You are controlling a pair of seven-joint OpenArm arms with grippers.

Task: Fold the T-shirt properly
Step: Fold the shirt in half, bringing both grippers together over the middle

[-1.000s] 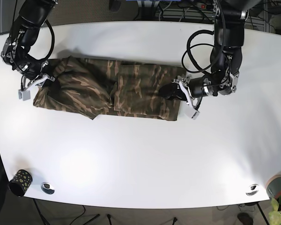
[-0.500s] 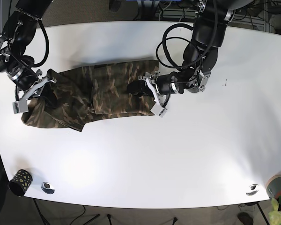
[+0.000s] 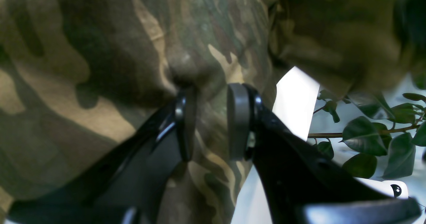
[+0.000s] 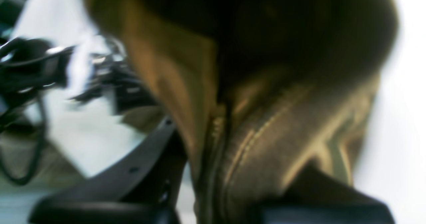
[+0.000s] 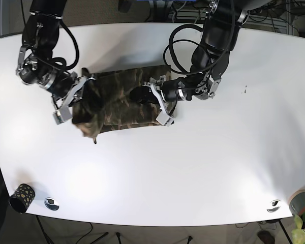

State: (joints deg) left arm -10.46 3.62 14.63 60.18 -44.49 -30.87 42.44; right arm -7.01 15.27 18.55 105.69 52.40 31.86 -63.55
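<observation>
Looks like a robotics lab or test office. Big white rounded table (image 5: pixel 203 168) on a stand, two black robot arms mounted at its far edge, cable bundles (image 5: pixel 193 10) and a power strip on the floor behind. Potted plant (image 5: pixel 304 226) at one corner, small patterned cup (image 5: pixel 22 197) near another.

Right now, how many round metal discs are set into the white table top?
2. One metal disc sits near the front left corner, beside a dark patterned cup. The other disc sits near the front right corner. The shirt could hide more.
</observation>
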